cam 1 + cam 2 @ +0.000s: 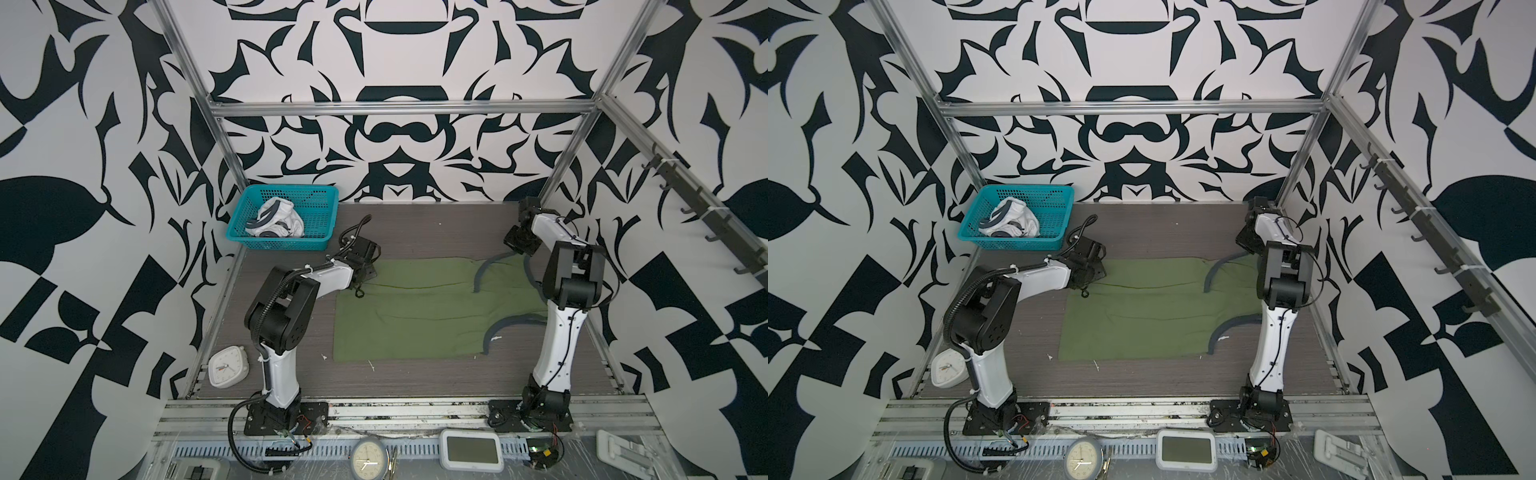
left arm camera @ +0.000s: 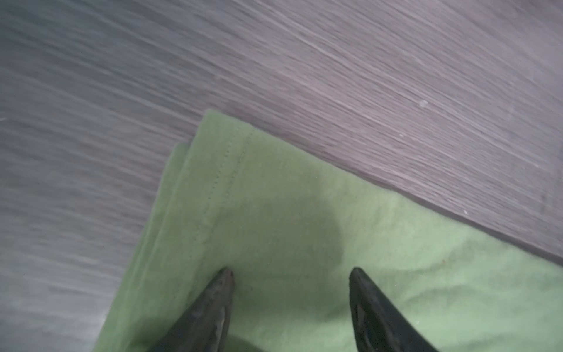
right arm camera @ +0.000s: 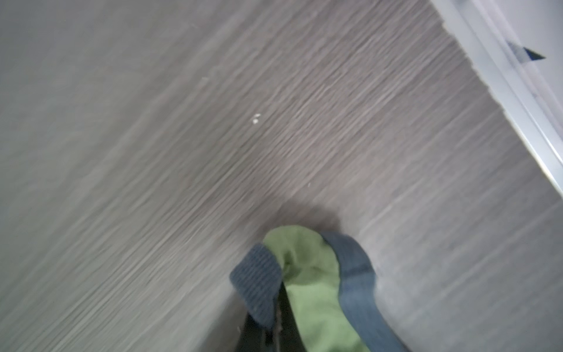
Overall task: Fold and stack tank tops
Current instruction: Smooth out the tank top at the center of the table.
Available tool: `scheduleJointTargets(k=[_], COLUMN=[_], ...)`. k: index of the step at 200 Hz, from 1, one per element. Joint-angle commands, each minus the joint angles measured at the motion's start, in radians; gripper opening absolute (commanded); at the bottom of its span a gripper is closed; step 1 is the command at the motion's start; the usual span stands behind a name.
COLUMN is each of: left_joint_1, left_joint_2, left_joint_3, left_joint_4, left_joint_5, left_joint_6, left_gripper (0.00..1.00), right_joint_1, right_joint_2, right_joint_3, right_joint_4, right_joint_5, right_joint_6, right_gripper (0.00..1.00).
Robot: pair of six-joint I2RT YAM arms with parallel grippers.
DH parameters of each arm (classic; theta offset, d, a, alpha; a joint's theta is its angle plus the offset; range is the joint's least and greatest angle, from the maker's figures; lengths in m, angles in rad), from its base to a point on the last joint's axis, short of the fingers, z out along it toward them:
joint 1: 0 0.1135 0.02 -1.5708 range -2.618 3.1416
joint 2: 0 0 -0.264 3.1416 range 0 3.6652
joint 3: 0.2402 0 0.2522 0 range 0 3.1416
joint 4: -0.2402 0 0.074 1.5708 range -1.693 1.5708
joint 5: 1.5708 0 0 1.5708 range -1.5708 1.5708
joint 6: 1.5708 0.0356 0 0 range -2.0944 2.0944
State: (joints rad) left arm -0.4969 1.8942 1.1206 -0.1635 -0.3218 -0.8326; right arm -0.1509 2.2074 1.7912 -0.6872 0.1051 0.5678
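While shut, right jaws on strap (image 3: pixel 313 271)

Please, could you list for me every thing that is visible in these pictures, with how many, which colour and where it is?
green tank top: one, olive with grey-blue trim, spread on the middle of the table
white tank top: one, white with dark trim, crumpled in the basket
basket: one, teal mesh, far left corner of the table
table: one, grey-brown wood grain, under both arms
square clock: one, white, by the table's near left corner
round clock: one, pale face, front bench
screen device: one, white with grey screen, front bench, beside the round clock
hook rail: one, dark grey, right wall
left gripper: one, black, open above a hem corner of the green tank top
right gripper: one, black, shut on a strap of the green tank top
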Motion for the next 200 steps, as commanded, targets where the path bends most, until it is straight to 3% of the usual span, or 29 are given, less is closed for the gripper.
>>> scheduleJointTargets(k=[1, 66, 103, 167, 191, 200], left_joint_1=[0.017, 0.017, 0.016, 0.017, 0.014, 0.014], left_joint_2=[0.005, -0.016, -0.019, -0.027, -0.039, -0.045], left_joint_3=[-0.064, -0.11, -0.136, -0.178, -0.185, -0.18], left_joint_4=[-0.107, -0.095, -0.085, -0.059, -0.027, -0.027], left_joint_5=[-0.019, -0.013, -0.01, 0.005, 0.039, 0.049], left_joint_6=[-0.054, -0.058, -0.059, -0.06, -0.031, -0.018], left_gripper=[0.64, 0.65, 0.65, 0.65, 0.68, 0.69], right_joint_1=[-0.006, -0.016, -0.088, -0.12, -0.119, -0.121], right_joint_2=[-0.146, -0.343, -0.391, -0.315, -0.256, -0.242], right_joint_3=[-0.092, -0.449, -0.592, -0.564, -0.532, -0.517], right_joint_4=[0.125, 0.366, 0.459, 0.481, 0.501, 0.495], right_joint_5=[-0.037, -0.087, -0.113, -0.118, -0.188, -0.21], right_joint_6=[-0.002, 0.044, 0.102, 0.095, 0.089, 0.084], right_gripper=[0.0, 0.0, 0.0, 0.0, 0.0, 0.06])
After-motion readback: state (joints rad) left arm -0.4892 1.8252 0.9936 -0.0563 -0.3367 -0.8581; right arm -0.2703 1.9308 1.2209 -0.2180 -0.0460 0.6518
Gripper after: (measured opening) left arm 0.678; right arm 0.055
